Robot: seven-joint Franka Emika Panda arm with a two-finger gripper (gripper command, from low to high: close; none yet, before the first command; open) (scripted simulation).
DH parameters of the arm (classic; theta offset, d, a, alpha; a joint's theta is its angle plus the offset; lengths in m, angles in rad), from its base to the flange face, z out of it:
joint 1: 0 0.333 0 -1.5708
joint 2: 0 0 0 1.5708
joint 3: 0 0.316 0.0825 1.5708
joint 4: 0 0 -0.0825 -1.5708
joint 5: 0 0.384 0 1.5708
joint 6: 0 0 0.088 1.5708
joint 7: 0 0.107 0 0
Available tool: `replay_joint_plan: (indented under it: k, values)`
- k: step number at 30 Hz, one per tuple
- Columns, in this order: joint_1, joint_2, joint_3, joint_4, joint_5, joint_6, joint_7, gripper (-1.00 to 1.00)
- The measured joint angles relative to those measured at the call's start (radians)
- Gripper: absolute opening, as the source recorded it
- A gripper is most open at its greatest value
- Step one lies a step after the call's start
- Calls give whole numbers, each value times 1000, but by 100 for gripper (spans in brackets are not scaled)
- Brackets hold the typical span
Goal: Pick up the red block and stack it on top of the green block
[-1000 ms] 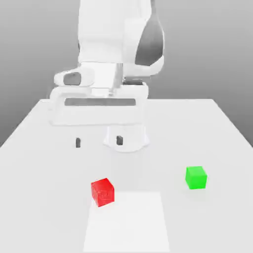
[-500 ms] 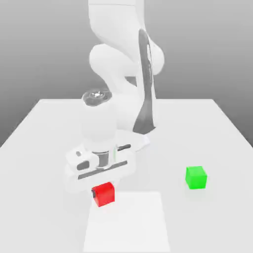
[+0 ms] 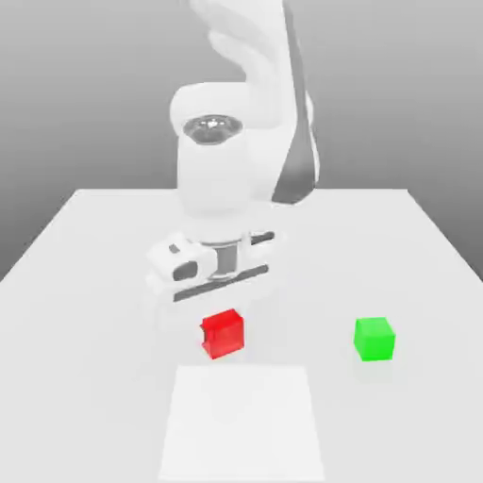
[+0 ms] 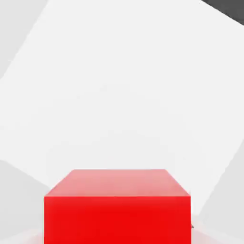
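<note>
- gripper [image 3: 224,325] sits right over the red block [image 3: 224,334], hand body directly above it; block looks held between the fingers, raised off the table [image 3: 406,255] – grip reads as closed on the cube
- hand view: red block [image 4: 117,209] close up against the camera, white tabletop [image 4: 119,86] beyond it
- green block [image 3: 374,339] rests on the table, well apart from the red block toward the exterior view's right
- bare table surface between red block and green block
- brighter white square patch [image 3: 243,423] just in front of the red block, near table's front edge
- green block sits well inside the table's right edge
</note>
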Motion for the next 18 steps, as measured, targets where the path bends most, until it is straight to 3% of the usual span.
replay_joint_plan:
  k: [10, 18]
  values:
    - [352, -107, 292, -12, 155, -92, 213, -100]
    - [316, 90, 336, -5, 23, 94, 328, -100]
